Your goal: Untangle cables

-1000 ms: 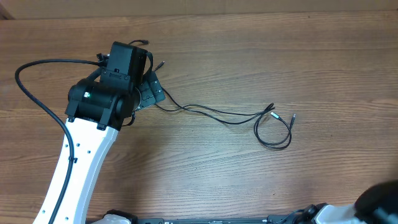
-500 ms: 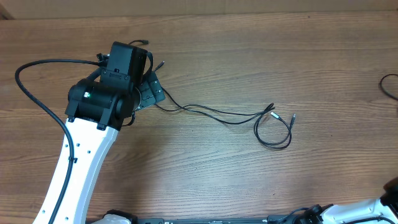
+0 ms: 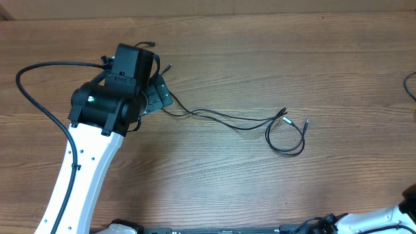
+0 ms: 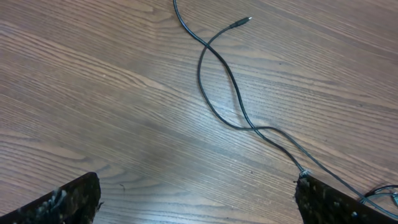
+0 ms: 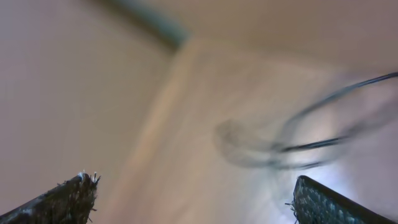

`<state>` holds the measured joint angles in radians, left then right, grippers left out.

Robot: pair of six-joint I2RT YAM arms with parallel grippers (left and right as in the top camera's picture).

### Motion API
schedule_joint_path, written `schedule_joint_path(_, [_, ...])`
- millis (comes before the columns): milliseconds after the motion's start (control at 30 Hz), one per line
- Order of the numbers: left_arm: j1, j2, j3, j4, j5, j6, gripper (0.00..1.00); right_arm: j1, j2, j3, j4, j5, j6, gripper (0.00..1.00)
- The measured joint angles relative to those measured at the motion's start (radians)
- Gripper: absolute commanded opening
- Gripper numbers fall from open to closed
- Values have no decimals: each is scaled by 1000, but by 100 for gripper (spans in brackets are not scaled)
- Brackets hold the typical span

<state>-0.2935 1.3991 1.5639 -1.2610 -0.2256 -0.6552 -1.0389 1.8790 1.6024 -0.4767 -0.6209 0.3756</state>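
Thin black cables [image 3: 227, 120] trail across the wooden table from beside my left gripper [image 3: 161, 96] to a small loop [image 3: 286, 138] with two plug ends. In the left wrist view two cables [image 4: 217, 68] cross each other, and one ends in a small plug [image 4: 242, 22]. My left gripper [image 4: 199, 200] stands open over bare wood, and a cable on the table far below passes behind its right finger [image 4: 336, 202]. My right gripper [image 5: 196, 202] is open with nothing between its fingers. Its view is blurred, with a smeared dark cable loop [image 5: 311, 134] ahead. In the overhead view the right gripper is out of sight.
Another cable loop [image 3: 411, 84] is cut off by the right edge. A thick black arm cable [image 3: 39, 84] curves at the far left. The right arm's white link [image 3: 383, 218] lies at the bottom right corner. The table's far edge [image 3: 260, 13] runs along the top.
The right arm's dark end has pulled out of the bottom right corner. A cable loop appeared at the right edge and slid further right. The left arm and the middle cables have not moved.
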Motion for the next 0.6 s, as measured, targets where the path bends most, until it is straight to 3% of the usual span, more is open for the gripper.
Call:
schedule_joint_path(300, [0, 0, 0, 0, 0, 0, 99, 335, -1, 0, -247, -238, -16, 100])
schedule_joint_path(600, [0, 0, 0, 0, 0, 0, 100, 687, -81, 0, -478, -110, -86, 100])
